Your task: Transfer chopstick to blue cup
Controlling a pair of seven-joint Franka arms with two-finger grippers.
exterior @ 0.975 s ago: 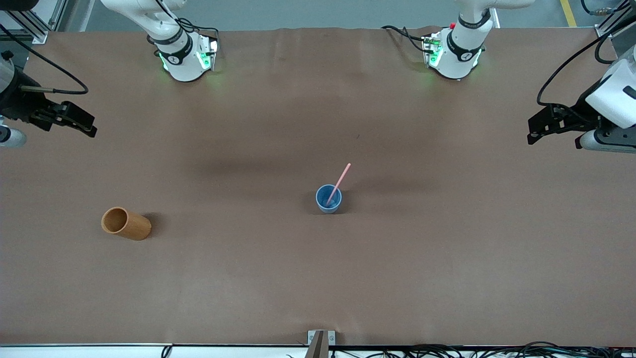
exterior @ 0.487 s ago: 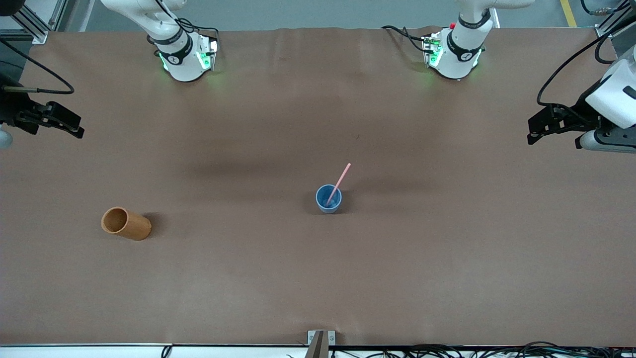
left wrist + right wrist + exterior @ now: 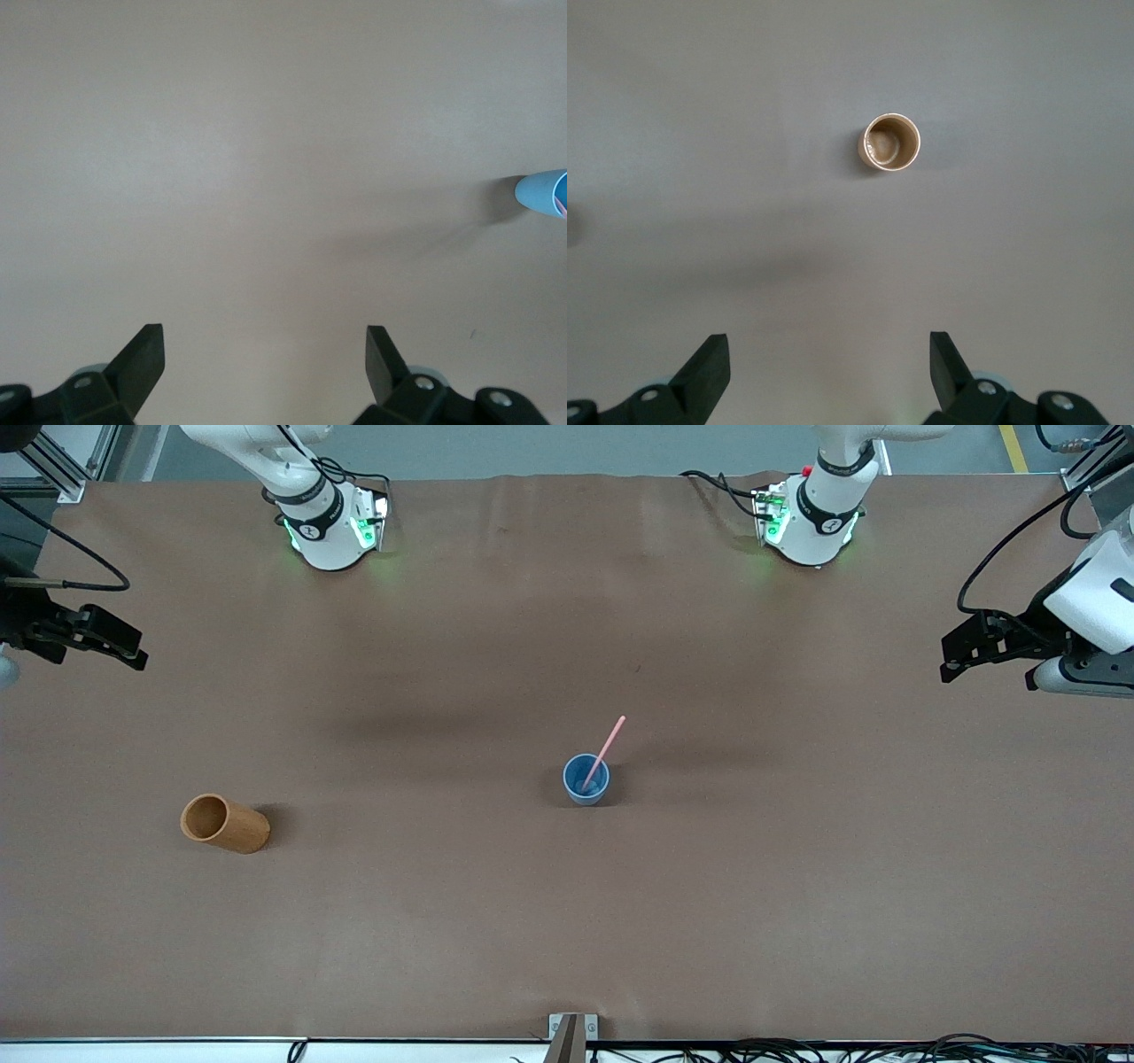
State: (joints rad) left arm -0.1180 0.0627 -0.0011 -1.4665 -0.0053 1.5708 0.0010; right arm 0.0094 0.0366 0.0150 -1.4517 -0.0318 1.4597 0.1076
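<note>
The blue cup (image 3: 586,779) stands upright near the middle of the table. The pink chopstick (image 3: 608,746) leans inside it, its upper end sticking out over the rim. In the left wrist view the blue cup (image 3: 545,191) shows at the edge. My left gripper (image 3: 952,657) hangs open and empty over the left arm's end of the table, well apart from the cup; its fingertips (image 3: 146,354) stand wide. My right gripper (image 3: 133,654) hangs open and empty over the right arm's end; its fingertips (image 3: 713,363) are spread wide too.
An orange-brown wooden cup (image 3: 224,824) stands toward the right arm's end, nearer to the front camera than the blue cup; it also shows in the right wrist view as a round cup (image 3: 890,142). Brown cloth (image 3: 797,886) covers the table.
My right gripper has drawn back toward the right arm's end of the table. The left arm, both cups and the chopstick have not moved.
</note>
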